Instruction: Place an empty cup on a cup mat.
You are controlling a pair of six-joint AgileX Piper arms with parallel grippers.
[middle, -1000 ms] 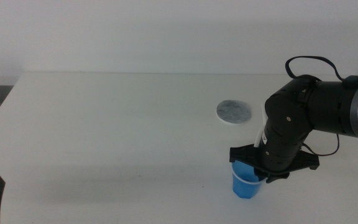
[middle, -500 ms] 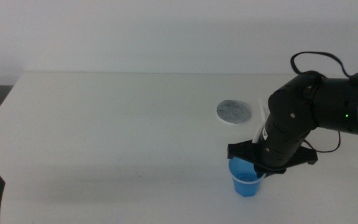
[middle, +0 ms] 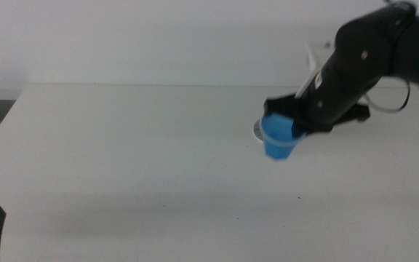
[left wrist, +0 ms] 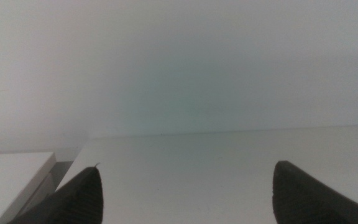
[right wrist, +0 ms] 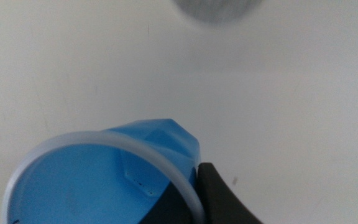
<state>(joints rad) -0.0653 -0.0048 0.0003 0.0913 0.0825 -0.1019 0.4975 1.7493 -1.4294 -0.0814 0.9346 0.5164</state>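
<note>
Cup [middle: 276,138] hangs clamped at its rim in the right claw [middle: 297,128], with the cup mat [right wrist: 216,9] just ahead below.

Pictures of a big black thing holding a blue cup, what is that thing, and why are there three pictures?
The black thing is a robot arm. At its end sits the right gripper, a clamp with two jaws that squeeze like a thumb and finger. Right now it holds the cup up in the air above the white table.

Each picture comes from a different camera. One looks down over the whole table. One rides on that arm's wrist, so the cup's rim looks huge. At that picture's edge is a blurry grey shape: the cup mat, a flat round disc lying on the table. In the overview the cup hides nearly all of it.

The third camera rides on a second arm, which is waiting. Its left gripper has its jaws wide apart, holding nothing.
</note>
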